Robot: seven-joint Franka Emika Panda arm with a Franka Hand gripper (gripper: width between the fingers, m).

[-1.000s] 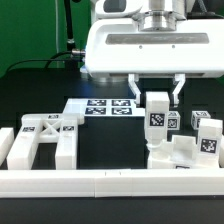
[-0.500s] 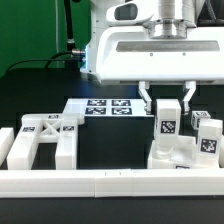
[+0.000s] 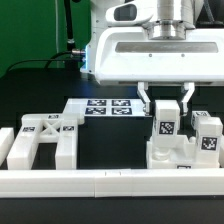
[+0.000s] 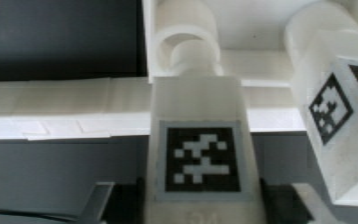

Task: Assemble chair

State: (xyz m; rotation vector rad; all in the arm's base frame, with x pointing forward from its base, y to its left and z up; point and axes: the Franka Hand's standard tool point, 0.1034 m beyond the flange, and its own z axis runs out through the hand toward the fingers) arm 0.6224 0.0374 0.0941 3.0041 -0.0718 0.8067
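My gripper (image 3: 166,100) is shut on a white square chair leg (image 3: 166,123) with a black-and-white tag, held upright. The leg's lower end is at the white seat assembly (image 3: 178,153) on the exterior view's right. Whether the two touch I cannot tell. A second tagged leg (image 3: 208,136) stands upright on that assembly, close beside the held one. In the wrist view the held leg (image 4: 202,120) runs away from my gripper (image 4: 208,208) with its tag facing the camera and a rounded end at its far tip. A finger (image 4: 108,200) presses on each side.
An X-braced white frame (image 3: 45,135) lies at the exterior view's left. The marker board (image 3: 100,107) lies flat behind the middle. A long low white border rail (image 3: 100,181) runs along the front edge, and shows in the wrist view as the rail (image 4: 60,100).
My gripper has carried the leg toward the exterior view's right and a little lower, closer to the second upright leg. The grip has stayed the same.
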